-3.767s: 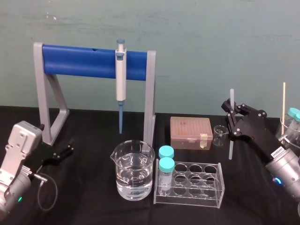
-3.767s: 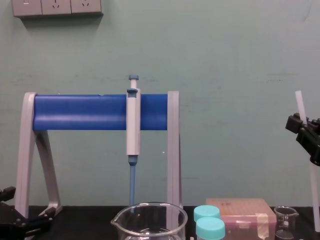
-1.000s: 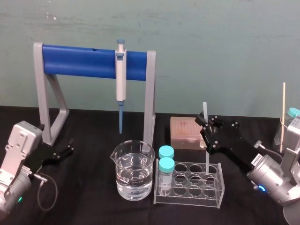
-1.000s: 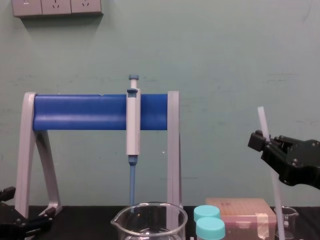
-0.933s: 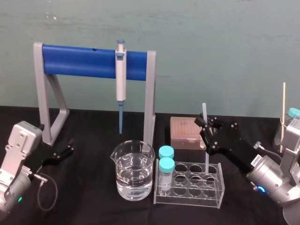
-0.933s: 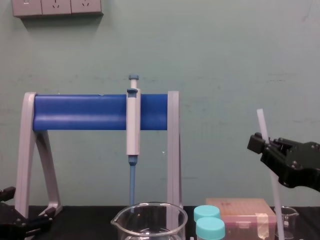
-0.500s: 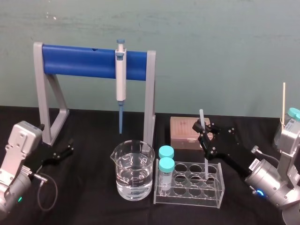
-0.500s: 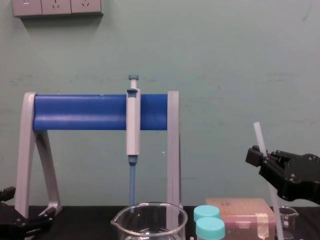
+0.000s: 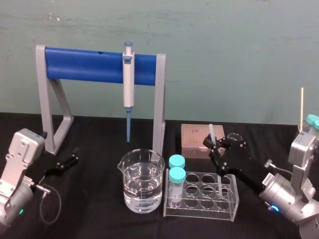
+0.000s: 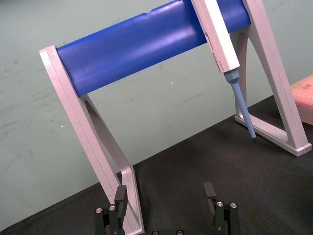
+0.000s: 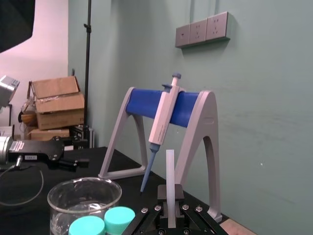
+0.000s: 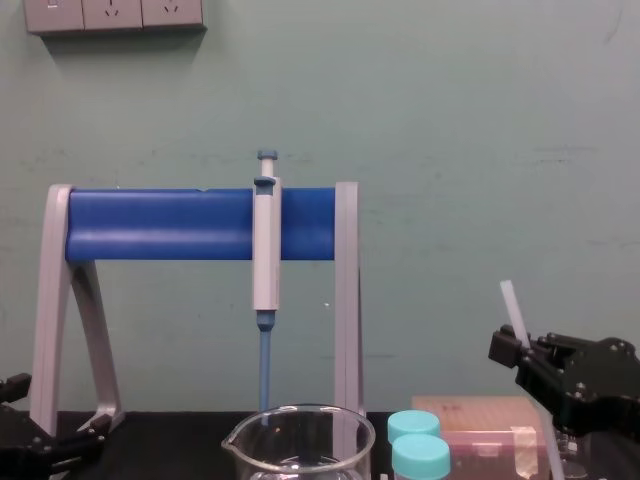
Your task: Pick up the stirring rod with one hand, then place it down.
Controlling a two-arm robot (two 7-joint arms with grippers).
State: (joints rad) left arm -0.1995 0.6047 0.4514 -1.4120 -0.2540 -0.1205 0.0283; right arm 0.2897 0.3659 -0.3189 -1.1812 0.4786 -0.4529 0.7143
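while right hand pinches rod, its tip is down in a rack hole: pickup done, release pending. left hand parked, spread.

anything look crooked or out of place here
The stirring rod in the right pincer leans instead of standing straight, lower end in the clear rack. Nothing spilled or broken. The left pincer rests open, far left.
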